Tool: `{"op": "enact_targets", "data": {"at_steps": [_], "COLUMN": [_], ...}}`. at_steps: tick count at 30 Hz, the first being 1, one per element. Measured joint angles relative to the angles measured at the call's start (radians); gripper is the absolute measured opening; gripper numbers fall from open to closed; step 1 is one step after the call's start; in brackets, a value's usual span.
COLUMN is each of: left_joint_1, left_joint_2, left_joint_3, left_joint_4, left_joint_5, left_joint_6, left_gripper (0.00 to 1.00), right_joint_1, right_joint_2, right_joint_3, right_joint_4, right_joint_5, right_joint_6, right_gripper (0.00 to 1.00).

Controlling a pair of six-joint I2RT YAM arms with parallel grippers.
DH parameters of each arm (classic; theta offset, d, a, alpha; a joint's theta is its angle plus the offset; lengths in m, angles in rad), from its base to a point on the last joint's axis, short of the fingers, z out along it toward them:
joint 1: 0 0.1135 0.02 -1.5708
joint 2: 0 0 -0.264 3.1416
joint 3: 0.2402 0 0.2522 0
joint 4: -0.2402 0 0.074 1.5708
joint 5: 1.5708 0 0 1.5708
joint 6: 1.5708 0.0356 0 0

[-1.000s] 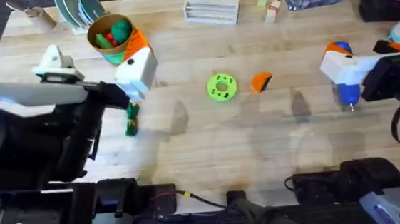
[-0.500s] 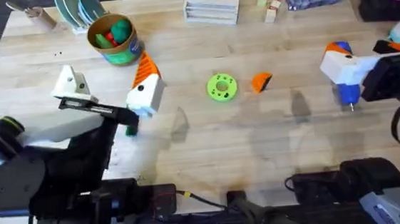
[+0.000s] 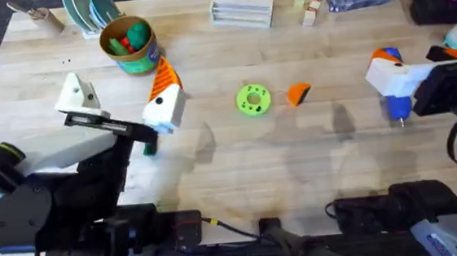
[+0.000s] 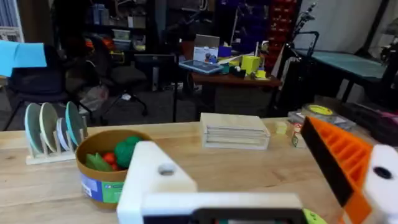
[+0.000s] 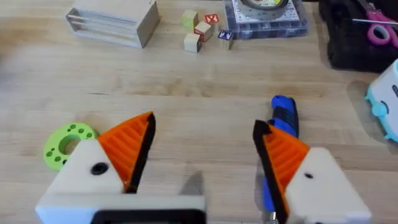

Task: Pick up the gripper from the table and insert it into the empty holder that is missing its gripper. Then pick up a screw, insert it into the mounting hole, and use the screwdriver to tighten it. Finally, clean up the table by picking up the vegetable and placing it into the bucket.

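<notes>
Well, my left hand (image 3: 121,112) hangs spread above the left part of the counter (image 3: 240,168), with nothing between its fingers; one finger wears an orange tip (image 3: 162,78), the other is a bare white holder (image 3: 77,95) lacking its tip, and that is the mount I judge must be filled; the gripper (image 3: 298,94), a small orange wedge, lies on the wood just beside the green disc (image 3: 252,99), well apart from both of my hands; my right hand (image 5: 205,149) hovers over the right side, also spread and empty, both its orange pads (image 5: 134,140) in place; the screwdriver (image 5: 283,124) lies on the counter beneath it, blue and stubby; the bucket (image 3: 128,44) stands at the far left with vegetables inside, and a small green piece (image 3: 149,148) lies by my left arm, though I cannot tell what it is; the wedge looks like light, stiff plastic, smooth enough to slip, so I would pinch it across its flat sides near the narrow end, leaving the thick end free to slide into the holder; squeezing gently should do, since it weighs little; the screwdriver seems heavier and round, best gripped around its middle.
</notes>
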Motion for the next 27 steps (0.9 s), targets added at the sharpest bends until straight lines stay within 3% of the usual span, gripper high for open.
{"op": "enact_targets", "data": {"at_steps": [11,19,27], "left_joint_1": [0.006,0.007,0.007], "left_joint_2": [0.000,0.000,0.001], "left_joint_3": [-0.034,-0.161,-0.177], "left_joint_4": [0.003,0.180,0.177], "left_joint_5": [0.000,0.000,0.000], "left_joint_6": [0.000,0.000,0.000], "left_gripper": [0.993,0.993,0.993], "right_joint_1": [0.000,0.000,0.000], "right_joint_2": [0.000,0.000,0.000], "right_joint_3": [0.000,0.000,0.000], "right_joint_4": [0.000,0.000,0.000], "right_joint_5": [0.000,0.000,0.000], "right_joint_6": [0.000,0.000,0.000], "right_gripper": [0.992,0.992,0.992]}}
